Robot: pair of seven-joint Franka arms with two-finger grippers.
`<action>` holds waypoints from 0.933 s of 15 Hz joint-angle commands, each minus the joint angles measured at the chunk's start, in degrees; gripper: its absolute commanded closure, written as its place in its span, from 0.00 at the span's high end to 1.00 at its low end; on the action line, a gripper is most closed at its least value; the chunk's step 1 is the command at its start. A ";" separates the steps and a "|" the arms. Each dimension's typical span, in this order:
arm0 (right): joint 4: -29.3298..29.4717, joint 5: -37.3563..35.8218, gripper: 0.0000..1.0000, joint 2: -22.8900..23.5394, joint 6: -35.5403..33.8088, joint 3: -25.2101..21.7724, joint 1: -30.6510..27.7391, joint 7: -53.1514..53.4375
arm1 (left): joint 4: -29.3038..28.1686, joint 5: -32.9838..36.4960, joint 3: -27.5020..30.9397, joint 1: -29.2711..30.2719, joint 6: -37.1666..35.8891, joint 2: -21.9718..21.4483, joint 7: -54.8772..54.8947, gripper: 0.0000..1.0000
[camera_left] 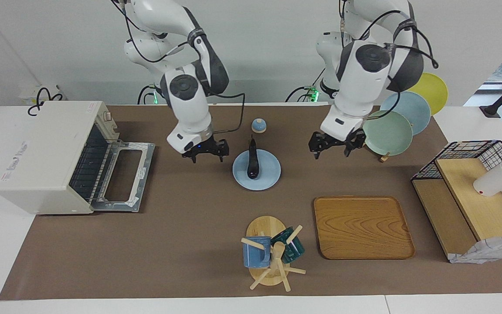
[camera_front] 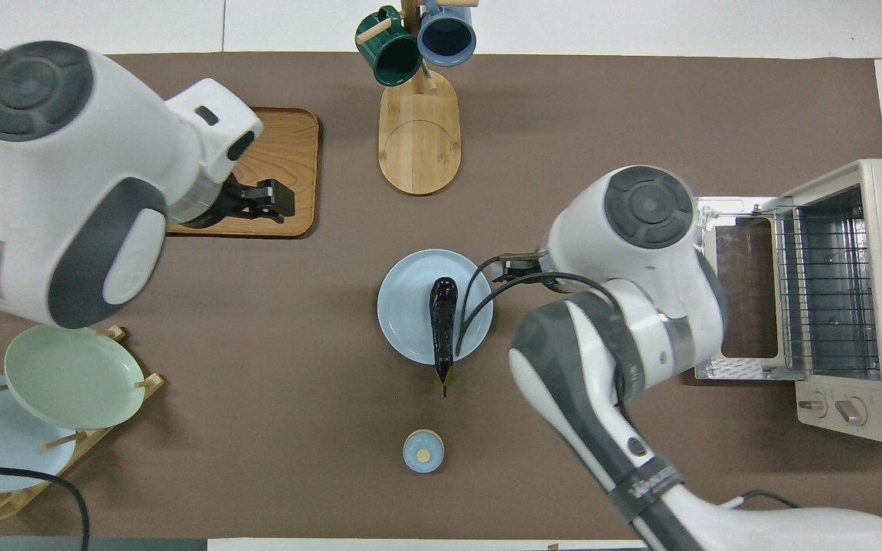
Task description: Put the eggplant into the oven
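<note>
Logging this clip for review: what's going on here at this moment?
Nothing is held yet. The eggplant lies on a blue plate mid-table, its stem past the rim toward the robots. The oven stands at the right arm's end, door down. The right gripper hangs open between oven door and plate. The left gripper, also open, waits near the wooden tray.

You see the eggplant (camera_left: 252,160) lying on a light blue plate (camera_left: 268,174) mid-tabletop, its stem toward the robots. The oven (camera_left: 46,152) stands at the right arm's end, door dropped open. The right gripper (camera_left: 206,153) hangs between oven and plate; the left gripper (camera_left: 333,148) hangs near the wooden tray.
</note>
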 commanded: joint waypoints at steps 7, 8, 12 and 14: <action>20.53 -4.33 1.00 19.97 1.44 -0.43 15.15 21.90 | -0.49 -0.37 -0.14 6.75 -8.71 -8.79 6.72 1.00; 17.97 -4.16 1.00 19.09 4.43 -0.35 15.68 22.17 | -0.49 -0.29 -0.23 6.75 -9.94 -9.58 6.72 1.00; 11.44 -4.25 1.00 17.41 10.96 -0.35 17.10 22.17 | -0.40 -0.11 -0.14 6.67 -13.90 -12.83 6.72 1.00; 9.34 -4.25 1.00 16.71 12.45 -0.35 17.27 22.17 | -0.58 -0.11 -0.14 6.75 -15.74 -14.24 6.81 1.00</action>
